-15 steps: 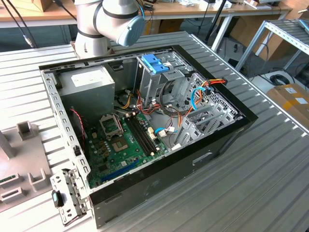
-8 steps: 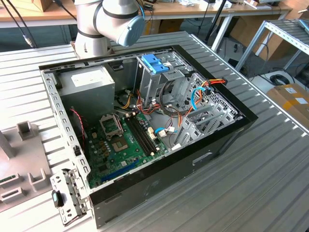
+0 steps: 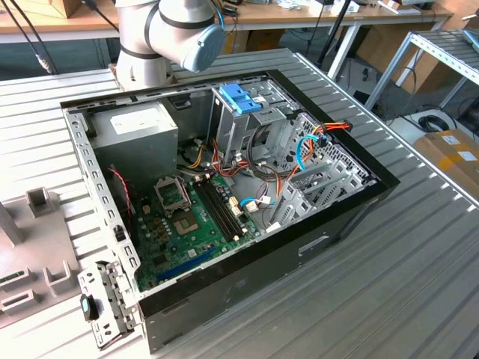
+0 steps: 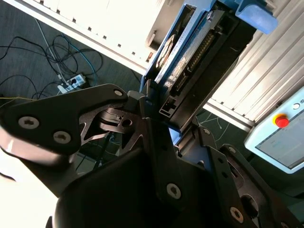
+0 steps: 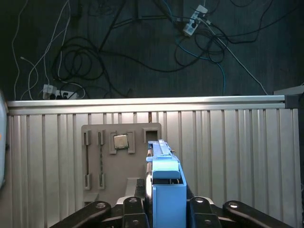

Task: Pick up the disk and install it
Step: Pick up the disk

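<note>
Over the ribbed worktop [image 5: 228, 142], the hand [image 5: 166, 213] is clamped on the disk [image 5: 166, 190], its blue rails showing. A grey fixture tray [image 5: 121, 166] lies on the worktop under it.

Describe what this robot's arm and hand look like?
The arm is built from rounded silver-grey tubes, with a black ring and a light blue cap at one joint. In the second wrist view the hand is matte black, made of flat, angular links with cut-out openings, joined by round silver screws.
</note>
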Action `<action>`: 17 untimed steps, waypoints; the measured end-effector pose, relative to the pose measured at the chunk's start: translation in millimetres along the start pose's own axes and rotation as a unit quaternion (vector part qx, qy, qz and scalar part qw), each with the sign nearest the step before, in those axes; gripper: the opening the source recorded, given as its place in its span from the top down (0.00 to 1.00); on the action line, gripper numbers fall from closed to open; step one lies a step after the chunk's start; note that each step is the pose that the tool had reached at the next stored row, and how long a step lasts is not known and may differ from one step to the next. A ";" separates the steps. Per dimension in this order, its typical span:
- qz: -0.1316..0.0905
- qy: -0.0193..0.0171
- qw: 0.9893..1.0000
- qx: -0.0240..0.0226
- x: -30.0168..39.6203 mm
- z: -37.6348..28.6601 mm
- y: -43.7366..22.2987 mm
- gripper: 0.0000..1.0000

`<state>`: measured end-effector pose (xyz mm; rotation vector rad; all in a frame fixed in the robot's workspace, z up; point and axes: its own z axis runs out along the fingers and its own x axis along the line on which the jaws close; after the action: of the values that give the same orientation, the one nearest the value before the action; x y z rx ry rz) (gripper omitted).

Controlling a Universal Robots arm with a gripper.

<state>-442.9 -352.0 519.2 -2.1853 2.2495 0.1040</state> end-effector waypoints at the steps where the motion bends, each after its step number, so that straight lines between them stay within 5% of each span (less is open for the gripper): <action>1: 0.000 0.000 1.000 0.000 0.0 0.0 -0.2 0.63; 17: 0.000 0.000 1.000 0.000 0.0 -0.4 -8.8 0.63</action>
<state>-434.1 -352.3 519.3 -2.1858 2.2498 0.1032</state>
